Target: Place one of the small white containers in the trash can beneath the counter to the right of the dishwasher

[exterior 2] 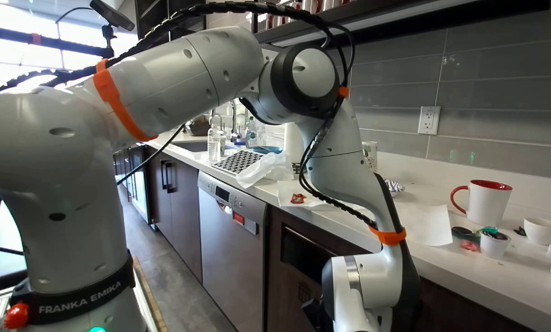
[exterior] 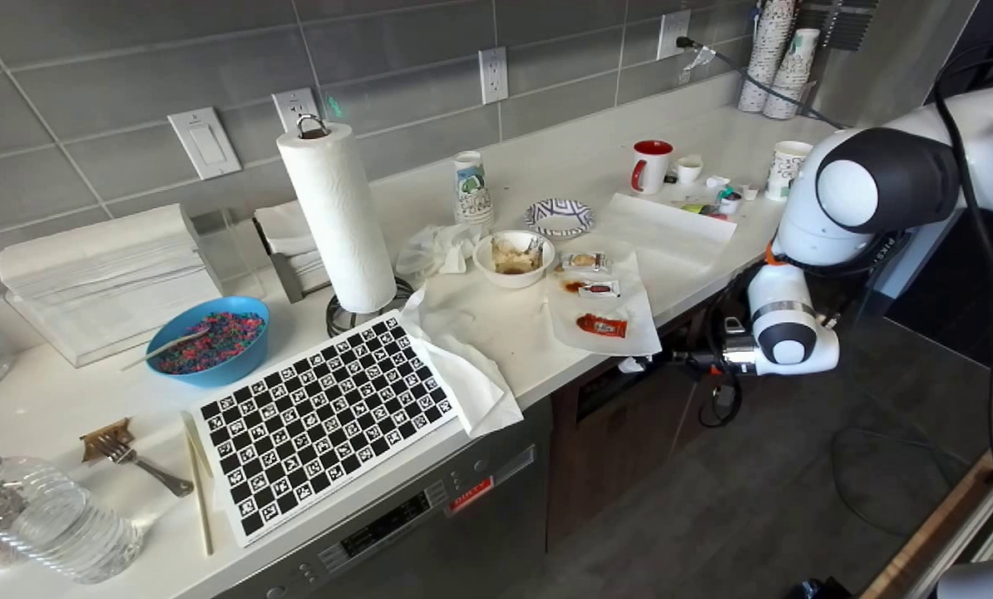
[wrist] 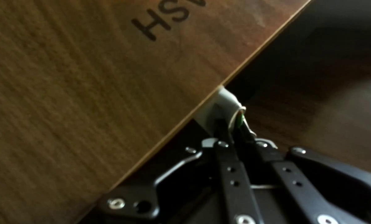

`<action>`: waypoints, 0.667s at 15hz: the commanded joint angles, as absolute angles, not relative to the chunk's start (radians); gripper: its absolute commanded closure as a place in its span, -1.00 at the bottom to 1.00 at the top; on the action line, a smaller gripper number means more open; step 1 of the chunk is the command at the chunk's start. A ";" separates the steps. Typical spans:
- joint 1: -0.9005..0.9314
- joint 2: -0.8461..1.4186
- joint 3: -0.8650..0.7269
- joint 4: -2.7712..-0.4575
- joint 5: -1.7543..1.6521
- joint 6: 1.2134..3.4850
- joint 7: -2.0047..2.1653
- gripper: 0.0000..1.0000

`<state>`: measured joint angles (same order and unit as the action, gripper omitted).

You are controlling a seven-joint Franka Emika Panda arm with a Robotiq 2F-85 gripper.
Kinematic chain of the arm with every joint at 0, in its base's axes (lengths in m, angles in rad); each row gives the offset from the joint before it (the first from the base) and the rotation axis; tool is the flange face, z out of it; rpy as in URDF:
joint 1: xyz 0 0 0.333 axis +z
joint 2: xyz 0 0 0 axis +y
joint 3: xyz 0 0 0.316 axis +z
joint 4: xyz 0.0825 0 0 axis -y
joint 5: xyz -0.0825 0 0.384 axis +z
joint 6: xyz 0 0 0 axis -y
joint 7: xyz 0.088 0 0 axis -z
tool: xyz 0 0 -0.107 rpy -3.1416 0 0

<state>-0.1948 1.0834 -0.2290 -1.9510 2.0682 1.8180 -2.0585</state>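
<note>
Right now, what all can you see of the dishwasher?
The dishwasher has a flat grey, metallic-looking front, upright and shut. Its narrow top panel carries small buttons, too small to read, a dark display and, readable in an exterior view, a red label saying DIRTY. It sits beneath the counter, between dark brown cabinet fronts, and runs partly out of frame at the bottom. Nothing of the arm visibly touches it.

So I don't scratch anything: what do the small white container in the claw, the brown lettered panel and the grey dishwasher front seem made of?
Small white rounded container in the claw: probably smooth thin plastic, by its curved wall and rim; blur leaves paper possible.
Flat brown lettered panel: satin wood or laminate, by its grain.
Grey dishwasher front: likely satin steel, by its soft sheen.
</note>
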 commanded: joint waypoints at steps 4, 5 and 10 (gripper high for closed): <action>-0.177 1.074 -0.224 -1.853 2.134 1.885 -1.943 0.95; -0.172 1.069 -0.224 -1.856 2.140 1.894 -1.937 0.95; -0.158 1.061 -0.222 -1.861 2.171 1.929 -1.898 0.95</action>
